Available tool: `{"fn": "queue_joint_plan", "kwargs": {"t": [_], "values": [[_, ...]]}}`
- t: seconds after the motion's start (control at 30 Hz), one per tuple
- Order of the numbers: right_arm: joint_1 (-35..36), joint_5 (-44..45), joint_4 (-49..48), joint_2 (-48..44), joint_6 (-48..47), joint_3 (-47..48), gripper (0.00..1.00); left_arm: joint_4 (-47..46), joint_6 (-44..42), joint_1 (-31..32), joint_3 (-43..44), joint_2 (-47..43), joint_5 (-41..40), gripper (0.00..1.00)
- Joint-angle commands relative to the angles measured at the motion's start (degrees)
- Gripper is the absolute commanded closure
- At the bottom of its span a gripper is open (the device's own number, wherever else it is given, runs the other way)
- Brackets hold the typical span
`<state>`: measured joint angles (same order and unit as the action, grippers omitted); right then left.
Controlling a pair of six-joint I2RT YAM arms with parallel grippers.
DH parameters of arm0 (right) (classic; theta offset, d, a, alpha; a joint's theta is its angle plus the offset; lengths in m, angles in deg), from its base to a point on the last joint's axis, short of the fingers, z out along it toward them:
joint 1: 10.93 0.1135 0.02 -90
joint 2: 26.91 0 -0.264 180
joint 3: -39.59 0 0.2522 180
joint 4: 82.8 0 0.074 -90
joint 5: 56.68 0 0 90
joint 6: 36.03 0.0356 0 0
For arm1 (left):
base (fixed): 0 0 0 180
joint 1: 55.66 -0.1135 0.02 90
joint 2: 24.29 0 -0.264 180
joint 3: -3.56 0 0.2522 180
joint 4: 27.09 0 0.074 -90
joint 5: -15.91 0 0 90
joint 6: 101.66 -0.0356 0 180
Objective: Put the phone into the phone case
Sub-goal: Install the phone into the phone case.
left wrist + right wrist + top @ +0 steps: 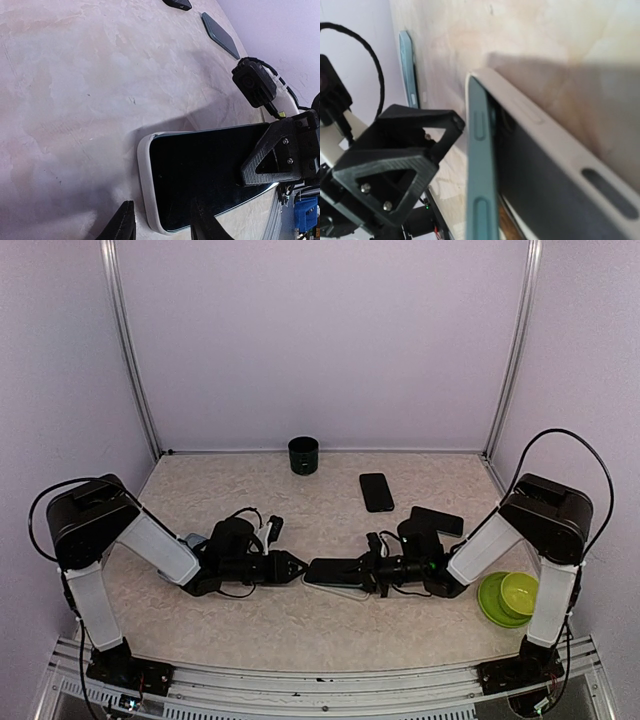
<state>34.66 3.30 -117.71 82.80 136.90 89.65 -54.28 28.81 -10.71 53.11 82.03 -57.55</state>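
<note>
A phone with a black screen (335,570) lies in a white case (345,590) at the table's middle front, between my two grippers. In the left wrist view the phone's (210,175) near end sits inside the case rim (143,185). My left gripper (162,227) is open, its tips straddling the case's near corner. In the right wrist view the phone's teal side edge (481,175) stands lifted out of the case wall (555,145). My right gripper (372,570) is at the phone's right end. One finger (395,165) shows beside the phone; the other is hidden.
A second dark phone (376,491) and a black flat object (437,520) lie behind the right gripper. A dark cup (303,455) stands at the back wall. Green bowls (508,597) sit at the front right, by the right arm.
</note>
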Motion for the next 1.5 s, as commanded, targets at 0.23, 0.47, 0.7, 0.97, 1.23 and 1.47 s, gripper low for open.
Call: {"fn": "queue_joint_plan", "kwargs": {"t": [0.23,0.47,0.7,0.97,1.23,1.47], "values": [[-0.1,-2.39,-2.29,-3.45,-2.43,-2.16,1.0,-2.5,0.53,-0.48,-0.56,-0.75,3.41,0.62],[-0.06,-3.59,-6.83,-3.04,-2.54,-2.95,1.0,-5.7,1.52,-0.48,-0.64,1.02,7.85,0.62],[-0.07,-3.81,-10.12,-3.4,-2.34,-4.01,1.0,-4.52,1.41,-0.53,-0.81,0.84,5.29,0.62],[-0.01,-4.21,-12.24,-3.54,-2.68,-4.22,1.0,-4.5,1.41,-0.48,-0.64,0.79,5.15,0.59],[0.19,-4.8,-14.36,-3.37,-3.52,-4.2,1.0,-6.21,2.02,-0.22,-0.72,1.21,7.04,0.49],[0.89,-5.93,-14.42,-3.0,-5.92,-2.68,1.0,-10.16,3.64,0.09,-0.63,2.08,10.92,0.49]]}}
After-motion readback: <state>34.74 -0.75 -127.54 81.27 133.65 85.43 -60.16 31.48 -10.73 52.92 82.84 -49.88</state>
